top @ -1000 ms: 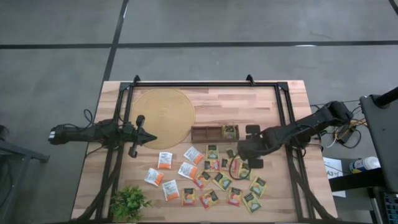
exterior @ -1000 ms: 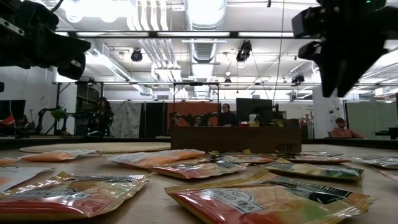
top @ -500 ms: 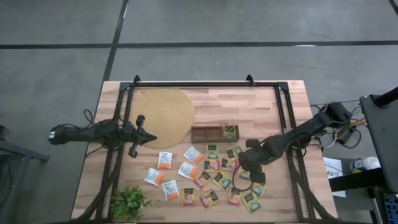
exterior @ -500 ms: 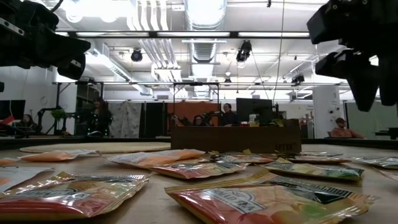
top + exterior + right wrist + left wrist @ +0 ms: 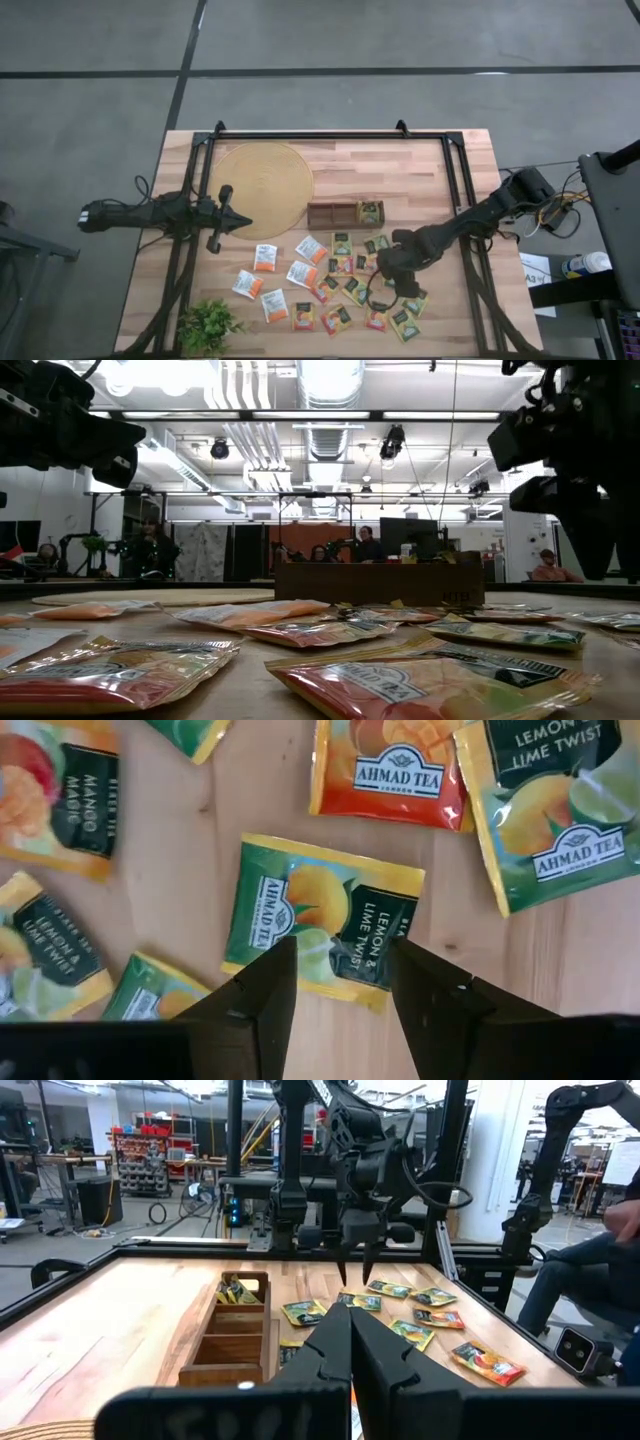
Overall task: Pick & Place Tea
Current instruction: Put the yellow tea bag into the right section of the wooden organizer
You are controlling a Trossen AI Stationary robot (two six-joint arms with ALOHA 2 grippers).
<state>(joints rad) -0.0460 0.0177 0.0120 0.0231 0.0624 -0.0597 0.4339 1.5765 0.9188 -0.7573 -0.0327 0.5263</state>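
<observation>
Many tea sachets (image 5: 322, 283) lie scattered on the table's (image 5: 420, 170) near half, high view; right gripper (image 5: 391, 283) hangs over them, left gripper (image 5: 238, 222) waits by the round mat (image 5: 262, 187). Right wrist view: open fingers (image 5: 262, 982) straddle a lemon-lime sachet (image 5: 322, 923), empty. Left wrist view: left fingers (image 5: 330, 1342) closed, empty.

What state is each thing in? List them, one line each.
Left tool: shut, empty, at the round mat's edge.
Right tool: open, straddling a lemon-lime sachet.
Lemon-lime sachet: flat on the table, ungripped.
Other sachets: loose, lying flat.
Tray: one end compartment holds sachets, two empty.
</observation>
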